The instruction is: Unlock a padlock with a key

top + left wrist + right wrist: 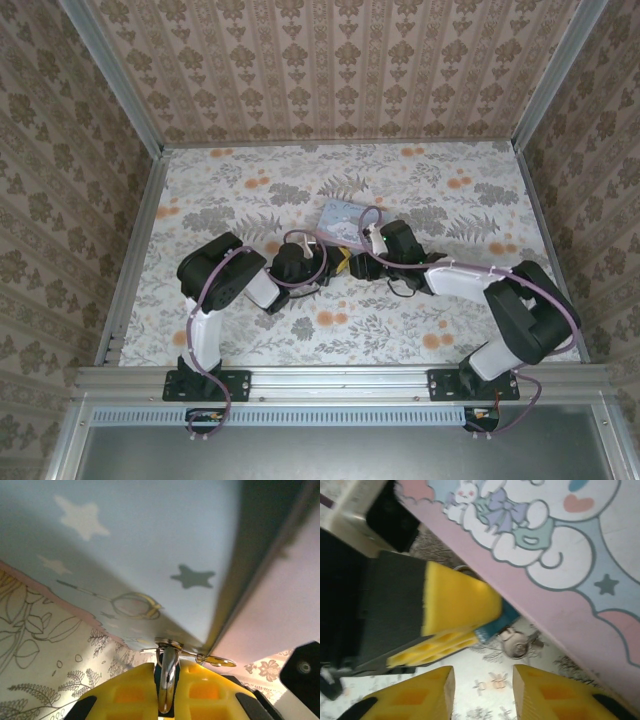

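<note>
Left gripper (167, 696) pinches padlock (169, 670) at tin (150, 540) edge.

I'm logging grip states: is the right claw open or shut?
Open: the right claw has its yellow fingers standing apart, with patterned table showing between them and nothing held.

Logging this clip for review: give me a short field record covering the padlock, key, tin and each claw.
padlock: bluish-green body, against the tin box's edge
left claw: shut on the padlock
right claw: open, nothing between its fingers, facing the padlock
key: small metal piece beside the padlock body; cannot tell if inserted
tin box: pastel, cartoon lid, on the floral table
</note>
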`<move>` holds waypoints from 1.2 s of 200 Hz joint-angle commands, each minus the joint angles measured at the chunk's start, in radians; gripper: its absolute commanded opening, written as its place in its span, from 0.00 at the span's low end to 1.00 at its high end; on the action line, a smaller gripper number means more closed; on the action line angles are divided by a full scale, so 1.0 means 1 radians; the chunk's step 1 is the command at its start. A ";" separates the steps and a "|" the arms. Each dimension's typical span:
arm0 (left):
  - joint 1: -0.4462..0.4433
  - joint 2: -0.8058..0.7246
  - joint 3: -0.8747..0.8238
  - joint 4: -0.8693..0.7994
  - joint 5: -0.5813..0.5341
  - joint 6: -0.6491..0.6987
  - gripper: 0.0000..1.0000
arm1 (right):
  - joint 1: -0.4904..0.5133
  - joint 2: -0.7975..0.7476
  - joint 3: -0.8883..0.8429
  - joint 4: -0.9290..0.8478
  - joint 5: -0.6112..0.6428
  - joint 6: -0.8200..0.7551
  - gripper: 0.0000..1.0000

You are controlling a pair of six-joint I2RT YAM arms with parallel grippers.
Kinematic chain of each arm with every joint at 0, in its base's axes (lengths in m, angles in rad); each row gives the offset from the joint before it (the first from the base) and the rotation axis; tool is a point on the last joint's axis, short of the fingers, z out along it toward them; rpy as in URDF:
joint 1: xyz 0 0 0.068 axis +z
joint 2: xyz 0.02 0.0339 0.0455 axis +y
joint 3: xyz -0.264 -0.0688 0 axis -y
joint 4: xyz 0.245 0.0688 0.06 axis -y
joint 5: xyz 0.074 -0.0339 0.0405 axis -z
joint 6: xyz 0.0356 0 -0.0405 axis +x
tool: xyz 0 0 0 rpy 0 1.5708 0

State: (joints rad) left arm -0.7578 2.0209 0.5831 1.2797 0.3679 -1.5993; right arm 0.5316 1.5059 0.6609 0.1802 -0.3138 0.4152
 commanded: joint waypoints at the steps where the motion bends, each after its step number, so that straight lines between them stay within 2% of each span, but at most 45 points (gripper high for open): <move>1: -0.005 0.009 0.004 0.021 0.041 -0.001 0.00 | -0.006 -0.088 -0.026 0.047 -0.050 0.064 0.42; 14: -0.005 0.006 0.003 0.021 0.042 0.001 0.00 | -0.008 -0.108 -0.044 0.046 -0.033 0.086 0.46; 27: -0.005 0.003 0.000 0.021 0.042 0.005 0.00 | -0.008 -0.159 -0.065 0.057 -0.021 0.119 0.47; 57: -0.003 -0.002 -0.012 0.020 0.052 0.019 0.00 | -0.008 -0.168 -0.118 0.125 -0.017 0.215 0.49; 103: 0.000 -0.005 -0.030 0.020 0.076 0.046 0.00 | -0.009 -0.122 -0.162 0.234 -0.013 0.296 0.52; 197: -0.003 0.007 -0.040 0.010 0.166 0.117 0.00 | -0.072 -0.005 -0.126 0.294 0.000 0.346 0.52; 240: -0.001 -0.046 -0.072 -0.031 0.157 0.182 0.34 | -0.090 0.030 -0.091 0.311 -0.011 0.365 0.52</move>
State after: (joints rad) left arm -0.7506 2.0155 0.5484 1.2850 0.4500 -1.4918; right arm 0.4660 1.5101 0.5217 0.4427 -0.3492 0.7643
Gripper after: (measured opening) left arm 0.262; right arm 0.519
